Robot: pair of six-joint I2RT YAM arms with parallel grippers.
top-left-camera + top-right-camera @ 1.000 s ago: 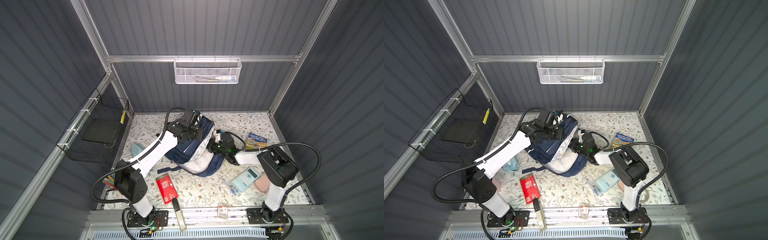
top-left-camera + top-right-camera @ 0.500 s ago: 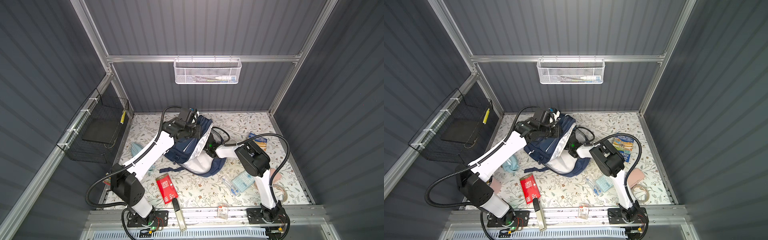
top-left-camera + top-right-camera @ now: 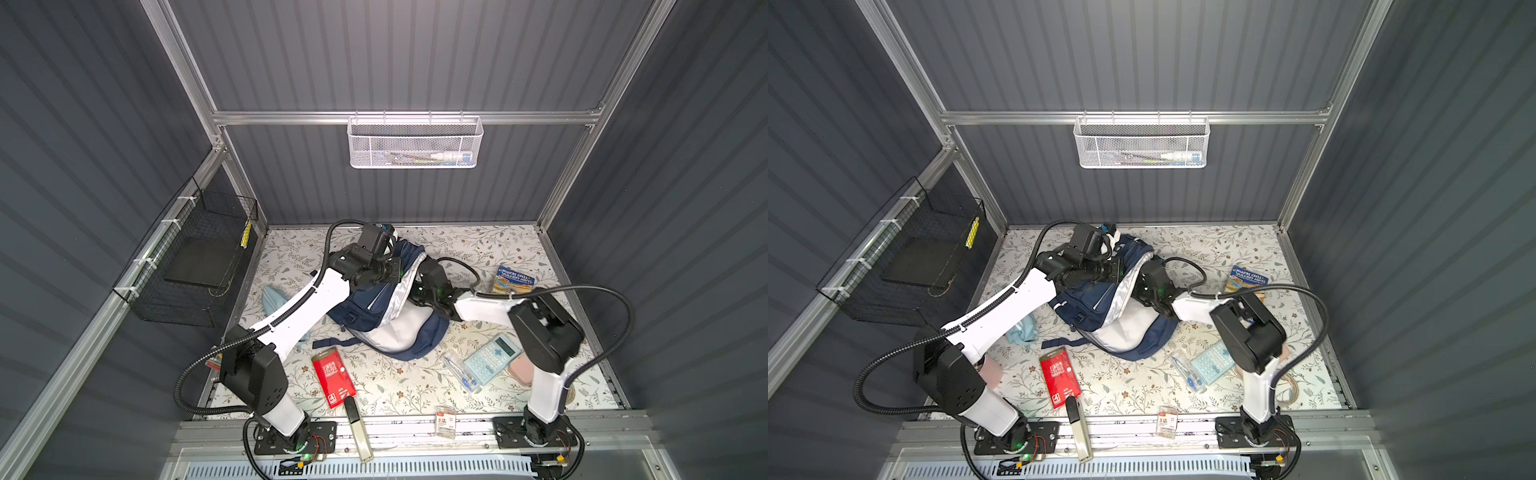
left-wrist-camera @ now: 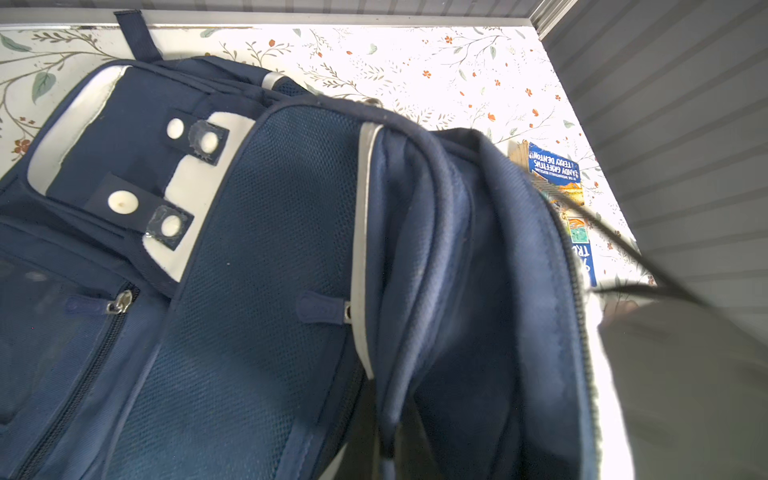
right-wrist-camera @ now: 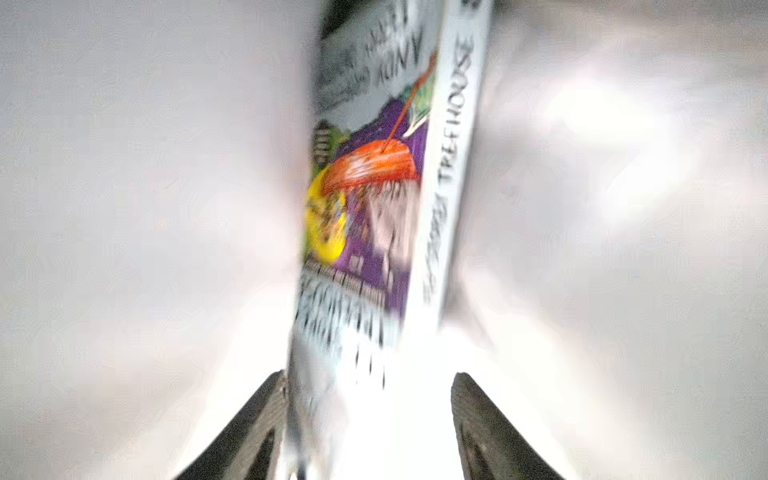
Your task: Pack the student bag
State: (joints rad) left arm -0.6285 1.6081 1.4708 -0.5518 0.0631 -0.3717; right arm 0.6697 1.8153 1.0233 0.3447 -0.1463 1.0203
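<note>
Navy fabric bag (image 3: 376, 309) lies near the middle of the table (image 3: 465, 249), its mouth turned toward the right arm and its white lining exposed. The left gripper (image 3: 397, 269) sits at the upper rim of the mouth with its jaws closed, apparently pinching the rim fabric. The likely purpose is to keep the mouth lifted so the other arm can enter. The right gripper (image 5: 369, 376) reaches inside, where a book (image 5: 374, 208) stands on edge against the lining, an orientation that suits a narrow compartment. Its jaws stand wider than the book: one finger (image 5: 266, 415) touches the cover and the other stands clear, so no clamp is applied. A second book (image 3: 513, 280), a calculator (image 3: 492, 359) and a red pack (image 3: 332, 376) lie outside, so packing is judged incomplete.
</note>
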